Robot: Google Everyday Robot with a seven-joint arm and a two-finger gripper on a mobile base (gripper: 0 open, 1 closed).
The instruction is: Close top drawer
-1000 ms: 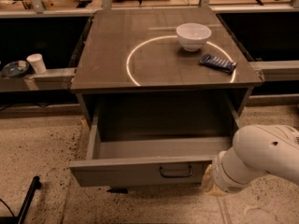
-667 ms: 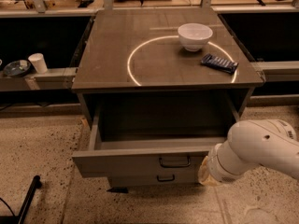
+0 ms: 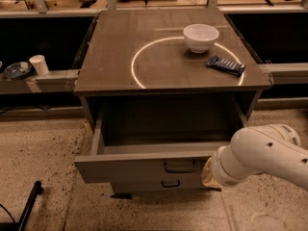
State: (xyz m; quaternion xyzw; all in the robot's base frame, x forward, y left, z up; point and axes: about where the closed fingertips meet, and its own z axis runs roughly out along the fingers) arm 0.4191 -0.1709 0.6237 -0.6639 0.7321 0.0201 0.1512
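Observation:
The top drawer (image 3: 139,166) of the grey cabinet stands partly open. Its front panel carries a dark metal centre pull handle (image 3: 179,166), and its deep box looks empty. My white arm (image 3: 260,158) reaches in from the right. The gripper (image 3: 208,173) is at the right end of the drawer front, against the panel, mostly hidden behind my wrist. Below the top drawer, a shorter drawer front with a smaller handle (image 3: 171,183) shows.
On the cabinet top (image 3: 115,71) stand a white bowl (image 3: 200,36) and a dark blue packet (image 3: 225,65), with a bright ring of light around them. A side ledge at left holds a white cup (image 3: 39,64) and a dish (image 3: 17,70). The floor is speckled.
The top drawer has slid back into the cabinet, so less of its box shows. My arm has moved forward with the drawer front. The lower drawer front has come into view.

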